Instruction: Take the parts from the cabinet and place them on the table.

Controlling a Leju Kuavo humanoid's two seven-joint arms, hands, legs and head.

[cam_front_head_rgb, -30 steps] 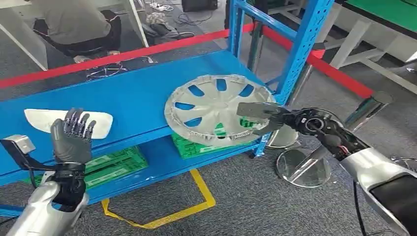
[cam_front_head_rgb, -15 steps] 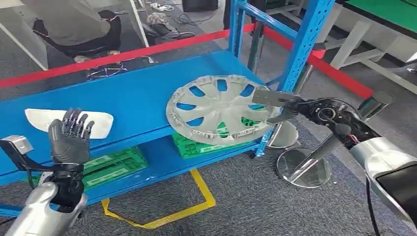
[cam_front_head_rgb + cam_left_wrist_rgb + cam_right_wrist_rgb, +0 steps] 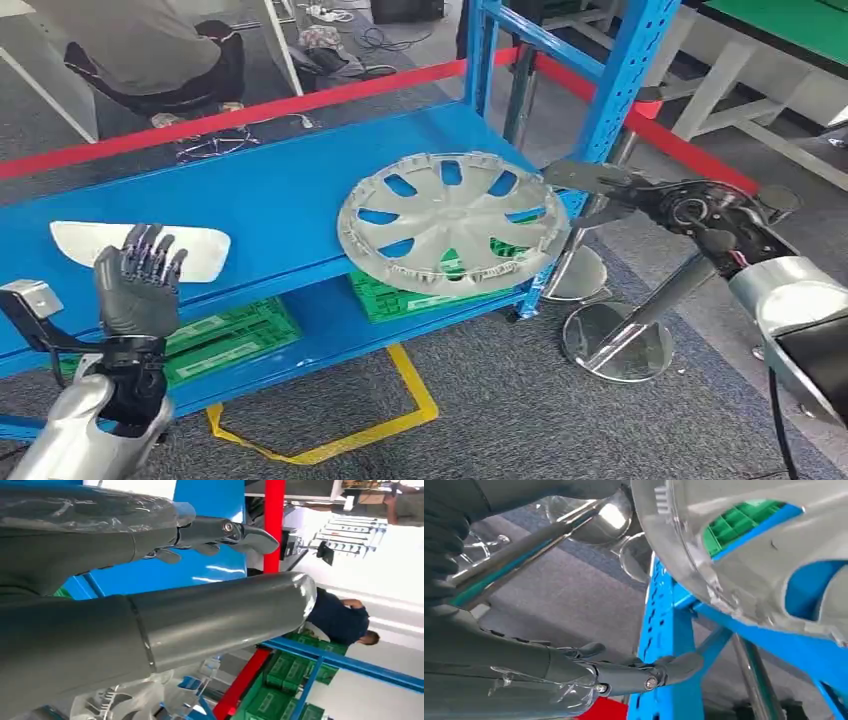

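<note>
A silver hubcap (image 3: 452, 222) lies on the blue cabinet shelf (image 3: 270, 190), its front rim hanging over the shelf's edge. My right hand (image 3: 592, 186) hovers just off the hubcap's right rim, fingers apart, holding nothing. The right wrist view shows that hand (image 3: 574, 670) with a gap between its fingers and the hubcap (image 3: 744, 545). A long white part (image 3: 75, 240) lies at the shelf's left end. My left hand (image 3: 140, 285) is raised in front of it, fingers spread and empty; the left wrist view shows its thumb and fingers (image 3: 225, 530) held apart.
Green crates (image 3: 235, 330) sit on the lower shelf. A blue upright post (image 3: 612, 100) stands beside my right hand. Chrome stanchion bases (image 3: 615, 340) and a red barrier belt (image 3: 250, 115) are close. A person (image 3: 150, 50) sits beyond the cabinet. Yellow tape (image 3: 400, 400) marks the floor.
My right hand has come off the hubcap's right rim and moved right and up. The hubcap has shifted slightly on the shelf. My left hand has sunk a little.
</note>
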